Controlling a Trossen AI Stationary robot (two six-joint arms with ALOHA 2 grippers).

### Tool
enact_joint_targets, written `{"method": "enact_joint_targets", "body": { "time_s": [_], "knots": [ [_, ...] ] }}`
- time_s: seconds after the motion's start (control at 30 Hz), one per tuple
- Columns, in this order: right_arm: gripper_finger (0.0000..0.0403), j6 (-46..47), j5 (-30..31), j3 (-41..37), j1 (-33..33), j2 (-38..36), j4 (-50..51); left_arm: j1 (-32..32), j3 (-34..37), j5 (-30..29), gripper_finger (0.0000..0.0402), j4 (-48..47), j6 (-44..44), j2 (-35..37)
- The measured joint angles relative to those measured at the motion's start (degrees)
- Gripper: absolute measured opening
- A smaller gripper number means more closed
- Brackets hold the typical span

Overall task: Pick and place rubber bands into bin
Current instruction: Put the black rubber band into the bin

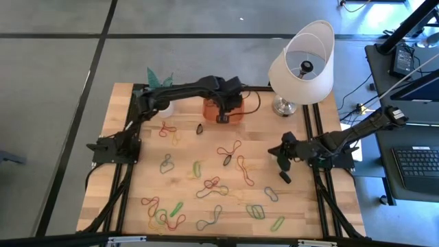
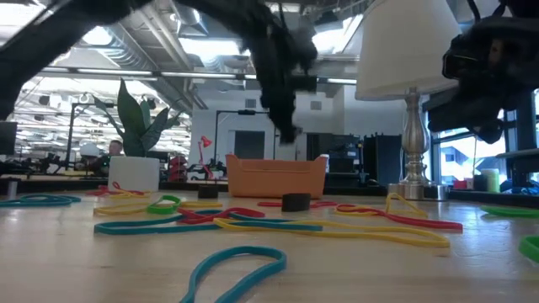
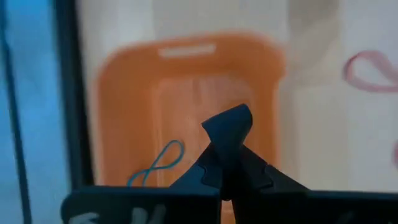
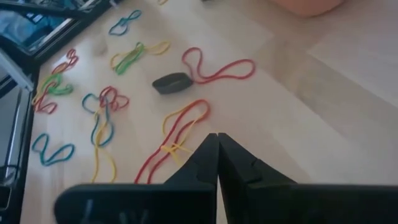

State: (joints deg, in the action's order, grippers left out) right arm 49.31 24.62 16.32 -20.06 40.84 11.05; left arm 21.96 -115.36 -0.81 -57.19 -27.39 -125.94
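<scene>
The orange bin (image 1: 210, 108) (image 2: 276, 177) (image 3: 124, 93) stands at the table's far middle, with a blue rubber band (image 3: 158, 165) lying on its floor. My left gripper (image 1: 223, 116) (image 2: 288, 133) (image 3: 227, 152) hangs over the bin, shut on a small black rubber band. Many coloured rubber bands (image 1: 212, 186) (image 2: 253, 220) (image 4: 180, 134) lie scattered flat on the wooden table. My right gripper (image 1: 283, 165) (image 4: 216, 140) is shut and hangs above the table near its right edge, holding nothing. My left gripper pinches the black rubber band between its two fingertips. A short folded bit of the band (image 3: 228, 123) sticks out past the tips. The fingers point steeply down from above. The band is lifted clear, over the inside of the bin.
A lamp with a white shade (image 1: 302, 65) stands at the far right, close to the bin. A white plant pot (image 1: 163, 108) (image 2: 135, 172) stands to the bin's left. Black bands (image 1: 199, 128) (image 4: 172, 82) lie among the coloured ones. Dark frame rails run along both table sides.
</scene>
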Motion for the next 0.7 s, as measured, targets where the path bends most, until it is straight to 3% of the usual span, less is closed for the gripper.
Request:
{"method": "enact_joint_targets", "body": {
  "time_s": [0.17, 0.37, 0.7],
  "knots": [
    [0.0007, 0.1, 0.0, 0.0, 1.8, 0.0, 0.3, 1.7, -0.1, 0.0, 0.0003, 0.0, -2.4, -5.8],
    [0.0007, 1.7, 0.0, 0.0, 3.9, 0.0, 0.3, 2.5, -0.1, -1.1, 0.0011, 0.4, -2.5, -7.7],
    [0.0007, 1.5, 0.0, 0.0, 6.4, 0.0, 0.4, 2.7, -0.1, -1.2, 0.0097, 3.3, -3.3, -7.7]
  ]
}}
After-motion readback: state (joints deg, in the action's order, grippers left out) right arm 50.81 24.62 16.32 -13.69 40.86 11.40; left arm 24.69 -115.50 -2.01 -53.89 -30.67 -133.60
